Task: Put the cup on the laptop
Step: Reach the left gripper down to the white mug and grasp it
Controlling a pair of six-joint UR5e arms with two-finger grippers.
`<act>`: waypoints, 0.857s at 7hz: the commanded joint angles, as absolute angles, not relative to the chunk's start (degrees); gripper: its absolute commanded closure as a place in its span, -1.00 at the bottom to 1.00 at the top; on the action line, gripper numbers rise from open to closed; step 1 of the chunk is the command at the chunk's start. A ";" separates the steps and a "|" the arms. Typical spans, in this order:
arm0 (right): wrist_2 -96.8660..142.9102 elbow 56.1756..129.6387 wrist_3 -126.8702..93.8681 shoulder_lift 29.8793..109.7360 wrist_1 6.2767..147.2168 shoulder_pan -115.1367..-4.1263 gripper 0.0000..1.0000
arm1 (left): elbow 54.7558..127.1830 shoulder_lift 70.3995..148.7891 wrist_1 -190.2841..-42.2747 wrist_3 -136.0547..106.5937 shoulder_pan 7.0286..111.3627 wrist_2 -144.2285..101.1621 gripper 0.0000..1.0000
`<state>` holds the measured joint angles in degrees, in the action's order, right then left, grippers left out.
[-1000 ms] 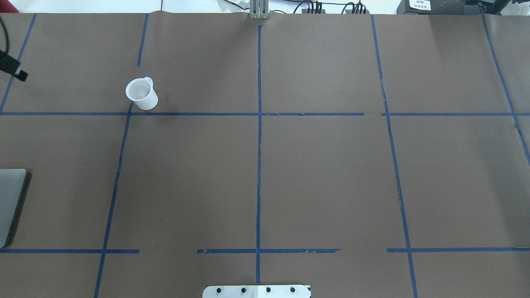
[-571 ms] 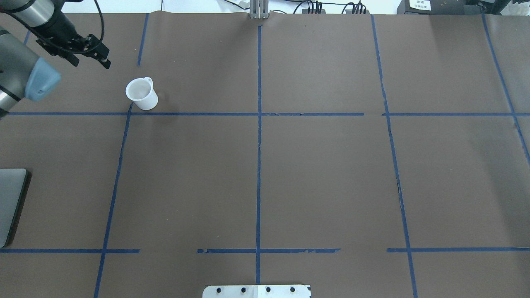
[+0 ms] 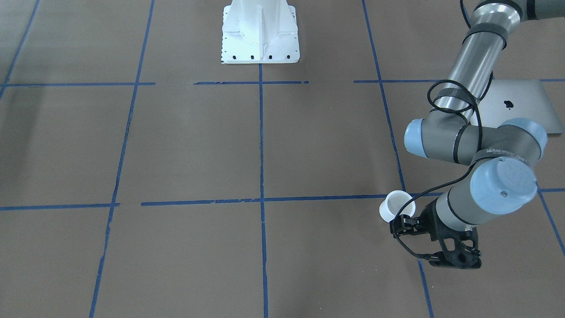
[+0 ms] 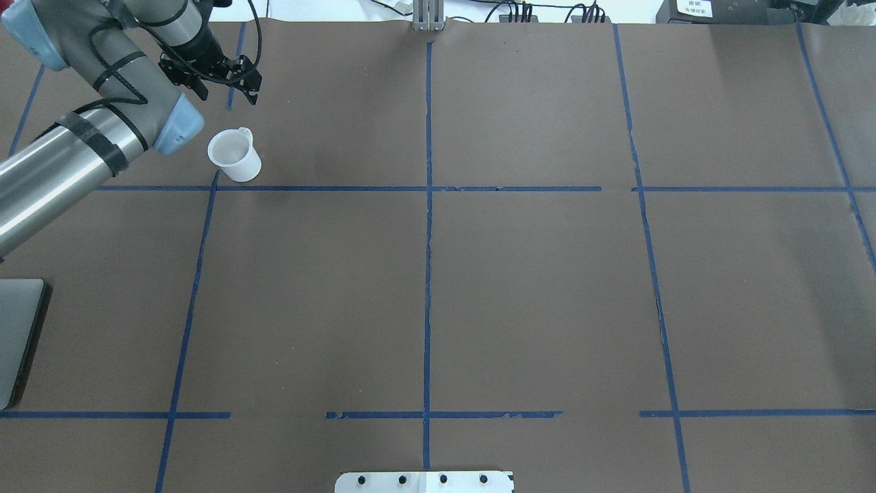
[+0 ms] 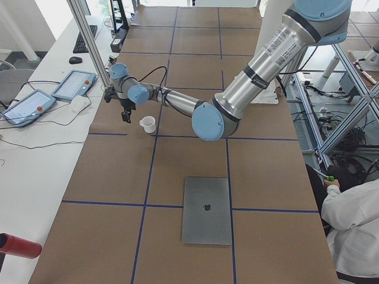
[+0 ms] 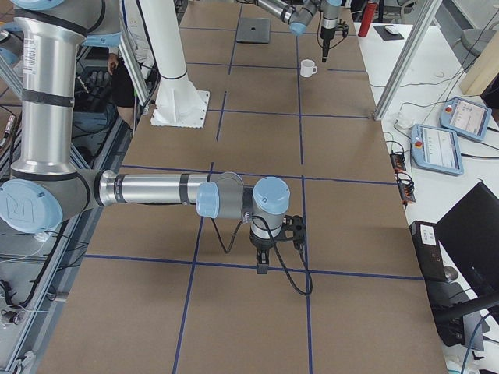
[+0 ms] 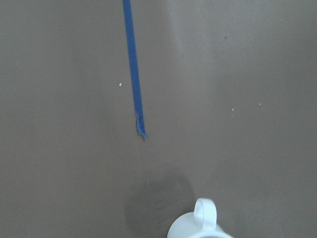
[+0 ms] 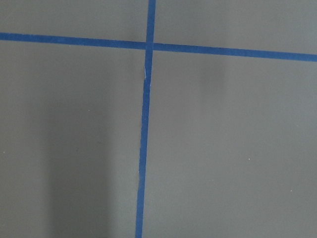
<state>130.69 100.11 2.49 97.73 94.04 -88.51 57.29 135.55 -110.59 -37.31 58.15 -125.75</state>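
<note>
The small white cup (image 4: 235, 156) stands upright on the brown table, handle towards the far side; it also shows in the front view (image 3: 397, 205), the left side view (image 5: 147, 123) and at the bottom edge of the left wrist view (image 7: 198, 225). My left gripper (image 4: 229, 97) is open and empty, just beyond the cup and above the table, not touching it (image 3: 426, 247). The silver-grey laptop (image 4: 17, 335) lies closed at the table's left edge, its apple logo up (image 3: 516, 104). My right gripper (image 6: 265, 261) shows only in the right side view, low over the table far from the cup; it is open.
Blue tape lines (image 4: 428, 205) divide the table into squares. The robot's white base plate (image 3: 260, 31) sits at the near middle edge. Teach pendants (image 5: 74, 84) lie on the side bench. A person in white (image 5: 355, 225) sits beside the table.
My left arm has swung in from the left edge to the right. Its gripper has moved from left of the cup to just beyond it. The cup and laptop have not moved.
</note>
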 commanded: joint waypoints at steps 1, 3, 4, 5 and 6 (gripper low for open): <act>130.69 100.11 2.46 97.73 94.04 -88.51 -1.00 | 53.45 135.88 -112.32 -37.53 55.91 -124.72 -0.77; 130.69 100.11 2.55 97.73 93.96 -88.51 -1.00 | 52.30 135.70 -112.32 -37.88 54.94 -124.72 -0.54; 130.69 100.11 2.55 97.73 94.04 -88.51 -1.00 | 52.29 135.62 -111.89 -37.79 54.93 -125.06 -0.19; 130.69 100.11 2.46 97.73 94.04 -88.51 -1.00 | 52.29 135.62 -111.54 -37.71 54.93 -125.76 0.33; 130.69 100.11 2.46 97.73 94.04 -88.51 -1.00 | 52.38 135.09 -111.27 -37.71 54.93 -129.34 0.69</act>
